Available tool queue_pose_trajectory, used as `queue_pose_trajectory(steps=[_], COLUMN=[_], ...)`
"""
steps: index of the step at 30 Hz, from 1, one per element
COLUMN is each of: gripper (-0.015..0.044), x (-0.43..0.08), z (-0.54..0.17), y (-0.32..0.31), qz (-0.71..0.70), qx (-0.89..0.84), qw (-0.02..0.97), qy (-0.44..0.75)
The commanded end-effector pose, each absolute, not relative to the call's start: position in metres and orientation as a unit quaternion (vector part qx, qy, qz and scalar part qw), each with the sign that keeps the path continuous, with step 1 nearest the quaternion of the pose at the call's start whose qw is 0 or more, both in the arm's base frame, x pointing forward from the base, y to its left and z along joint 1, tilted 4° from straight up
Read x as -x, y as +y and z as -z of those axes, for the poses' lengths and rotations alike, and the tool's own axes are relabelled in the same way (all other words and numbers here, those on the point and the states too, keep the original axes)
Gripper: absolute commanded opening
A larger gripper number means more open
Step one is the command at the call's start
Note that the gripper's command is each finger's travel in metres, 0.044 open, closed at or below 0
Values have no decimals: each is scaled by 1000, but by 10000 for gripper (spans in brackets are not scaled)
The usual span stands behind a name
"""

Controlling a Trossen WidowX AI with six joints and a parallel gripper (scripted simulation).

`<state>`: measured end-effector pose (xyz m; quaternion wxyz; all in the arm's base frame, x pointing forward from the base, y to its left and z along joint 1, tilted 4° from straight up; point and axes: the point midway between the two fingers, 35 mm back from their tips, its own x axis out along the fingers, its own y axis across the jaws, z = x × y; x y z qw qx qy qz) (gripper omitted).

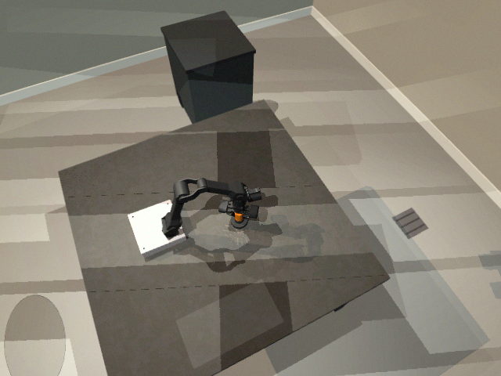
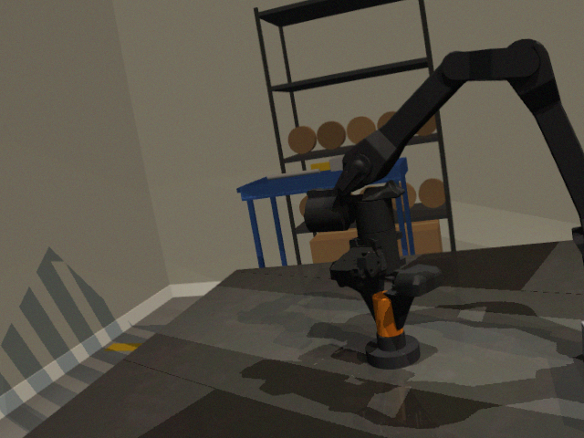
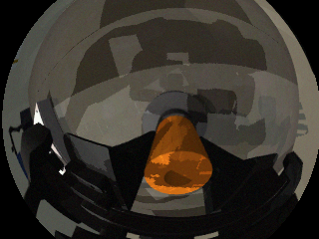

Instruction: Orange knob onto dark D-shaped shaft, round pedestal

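The orange knob (image 1: 239,217) (image 2: 384,313) (image 3: 178,159) stands nearly in line with the round pedestal (image 1: 239,225) (image 2: 393,360) (image 3: 151,120). In the exterior view its lower end meets the top of the pedestal's dark raised collar (image 2: 391,342), with no gap or bare shaft visible between them. The D-shaped shaft is hidden, and so is its flat side. My gripper (image 1: 239,214) (image 2: 389,321) (image 3: 175,137) points down and is shut on the knob, one finger on each side. The knob's top shows between the fingers in the wrist view.
The arm's white base plate (image 1: 147,233) lies left of the pedestal on the dark table (image 1: 133,316). A dark cabinet (image 1: 220,88) stands beyond the table. A blue bench (image 2: 283,186) and a shelf rack (image 2: 349,75) stand in the background. Shadows and reflections cross the table top.
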<state>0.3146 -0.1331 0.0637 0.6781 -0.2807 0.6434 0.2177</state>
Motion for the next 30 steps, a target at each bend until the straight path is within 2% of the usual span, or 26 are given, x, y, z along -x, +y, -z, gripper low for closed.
queue_pose_trajectory(steps=[1,11,17,24,30], gripper=[184,440,440,440,440], x=[-315,-315,-315,-308,-312], z=[-64,-64,-67,-156,-159], y=[-133,-133,-133,-128,-129], qz=[-218,-218,-218,-217,-217], qx=[281,281,281,281,281], qw=[678,678,678,679,679], qy=[643,643,643,643,643])
